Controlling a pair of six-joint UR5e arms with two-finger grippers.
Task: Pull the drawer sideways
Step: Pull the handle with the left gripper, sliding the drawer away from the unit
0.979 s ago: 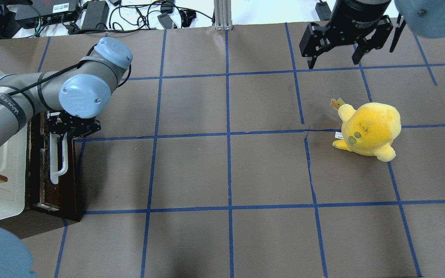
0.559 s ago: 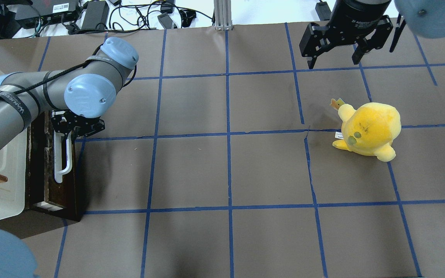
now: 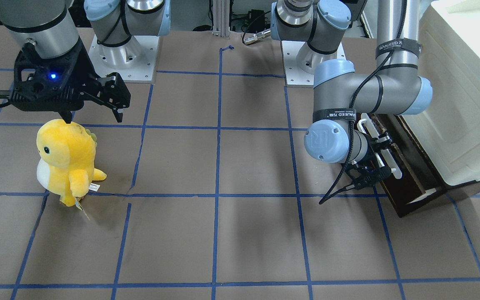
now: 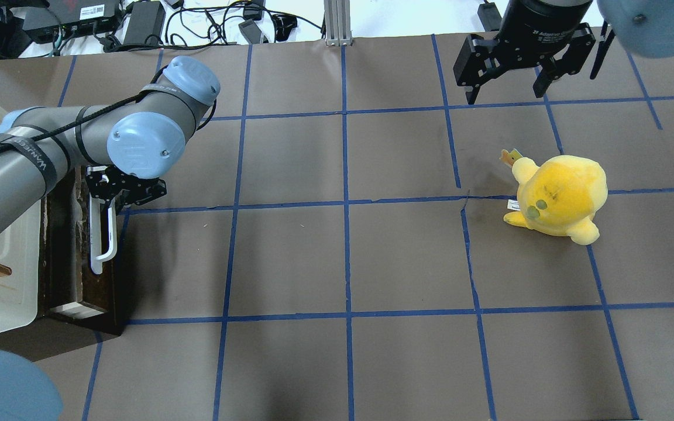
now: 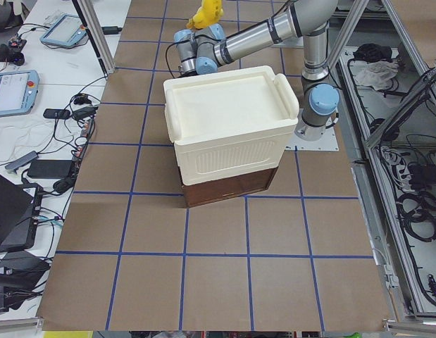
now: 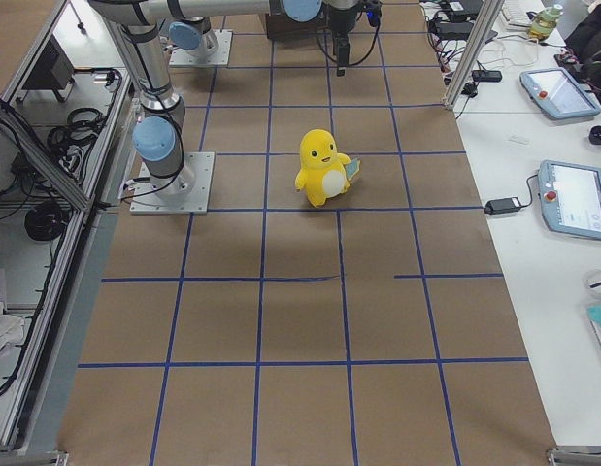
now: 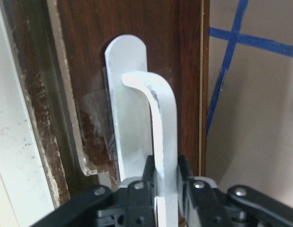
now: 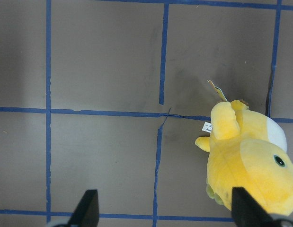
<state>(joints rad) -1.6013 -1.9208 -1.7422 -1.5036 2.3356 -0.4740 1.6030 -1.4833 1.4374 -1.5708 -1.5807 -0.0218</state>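
Within the left pincer (image 7: 166, 182), clamped tight, sat the white handle (image 7: 161, 118) — a hold for dragging the drawer (image 7: 84, 56) sideways; the right pincer (image 8: 163, 213) hung apart, idle.

— Where do your cameras sit?
— One looks down from your side of the table (image 3: 256, 241). One looks down from the other side, facing you. Two sit far off at its ends.
— And up close?
— Left wrist: right at the handle (image 7: 163, 123). Right wrist: looking down on the toy (image 8: 250, 165), which your top view shows too.
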